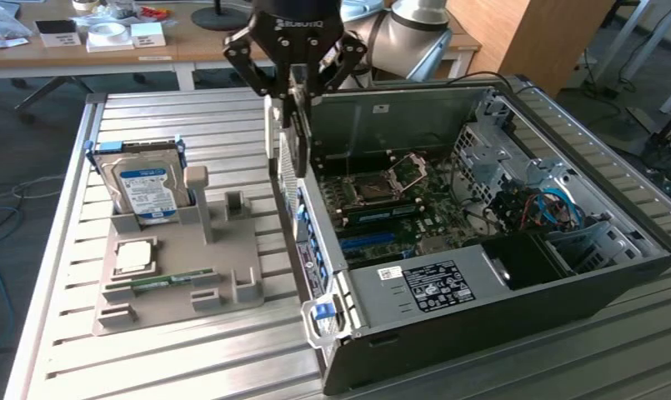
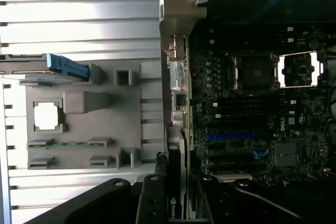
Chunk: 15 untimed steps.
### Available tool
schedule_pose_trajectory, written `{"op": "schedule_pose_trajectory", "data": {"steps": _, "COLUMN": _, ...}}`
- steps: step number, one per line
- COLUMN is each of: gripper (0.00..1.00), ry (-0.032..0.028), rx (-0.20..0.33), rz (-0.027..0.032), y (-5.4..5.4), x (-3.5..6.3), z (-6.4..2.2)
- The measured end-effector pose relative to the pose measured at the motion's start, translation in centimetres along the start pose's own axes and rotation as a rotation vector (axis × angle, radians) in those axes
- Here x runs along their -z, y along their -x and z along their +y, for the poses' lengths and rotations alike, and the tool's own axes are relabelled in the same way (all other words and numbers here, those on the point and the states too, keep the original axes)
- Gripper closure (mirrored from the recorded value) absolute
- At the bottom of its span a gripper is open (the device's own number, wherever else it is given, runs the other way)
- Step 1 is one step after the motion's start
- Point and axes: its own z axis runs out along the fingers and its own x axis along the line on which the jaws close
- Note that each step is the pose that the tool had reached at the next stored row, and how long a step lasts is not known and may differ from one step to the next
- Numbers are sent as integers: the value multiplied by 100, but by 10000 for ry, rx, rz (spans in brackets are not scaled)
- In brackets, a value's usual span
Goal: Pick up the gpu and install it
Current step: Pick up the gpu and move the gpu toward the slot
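Item: gpu [image 1: 299,133], thin card seen edge-on, hanging upright from the tool [image 1: 295,90]. Tool state: jaws partly closed, gripping the card by its upper part, a finger on either face; in the wrist view the card [image 2: 173,203] runs between the dark fingers with a green logo visible on it. Location: clear of the table [image 1: 202,117], above the wall of the open computer case [image 1: 602,208] on the exterior view's left, just at the edge of the motherboard [image 1: 402,208]; not seated in any slot. Holder tray [image 1: 179,317], grey, on the table beside the case: carries the hard drive [image 1: 146,187] standing upright, a processor [image 1: 132,254] lying flat and a green memory stick [image 1: 162,282]; several of its cradles stand vacant. Step in hand, by judgement: pick-up complete, card in transit to the board, installation not yet done. Requirement for seating, by judgement: the card's lower edge must line up squarely along an expansion slot, such as the blue one [image 2: 231,136], with its bracket end against the case wall, and go down straight; any tilt risks the edge catching on the wall or on neighbouring board parts.
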Motion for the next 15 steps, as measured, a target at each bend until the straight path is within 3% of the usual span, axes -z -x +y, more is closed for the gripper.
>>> {"op": "schedule_pose_trajectory", "data": {"steps": 15, "gripper": 73, "ry": 88, "rx": 6, "rz": 6, "y": 543, "x": -14, "z": 38}}
